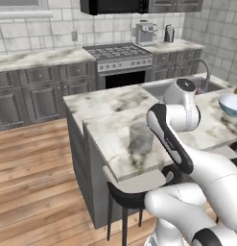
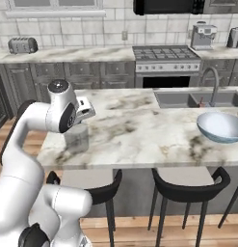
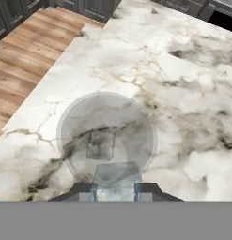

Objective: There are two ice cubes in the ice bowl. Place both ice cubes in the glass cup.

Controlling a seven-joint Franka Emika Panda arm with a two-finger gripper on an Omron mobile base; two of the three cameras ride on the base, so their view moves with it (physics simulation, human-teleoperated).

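In the hand view the glass cup [image 3: 106, 137] sat at the centre of the frame, seen from straight above as a round translucent rim on the marble counter [image 3: 183, 93], and the gripper [image 3: 117, 190] rose from the bottom edge just below that rim. Its two dark tips stood close together with a pale, clear ice cube [image 3: 116, 177] pinched between them, so the hand was nearly closed around the cube. That cube lay over the near part of the cup's mouth, at the lower middle of the frame; the coming release seemed to turn on this one fact, that the cup opening lay directly beneath the held cube. A second squarish pale shape [image 3: 101, 143] showed through the cup's middle, likely the other cube resting on its bottom, though it was too faint to be sure. In the right base view the arm's white wrist hung at the left centre of the frame, over the cup [image 2: 76, 138], hand pointing down. The ice bowl [image 2: 220, 127] stood well apart at the right edge of that view, near the sink [image 2: 188, 99]; whether anything remained in it could not be told.
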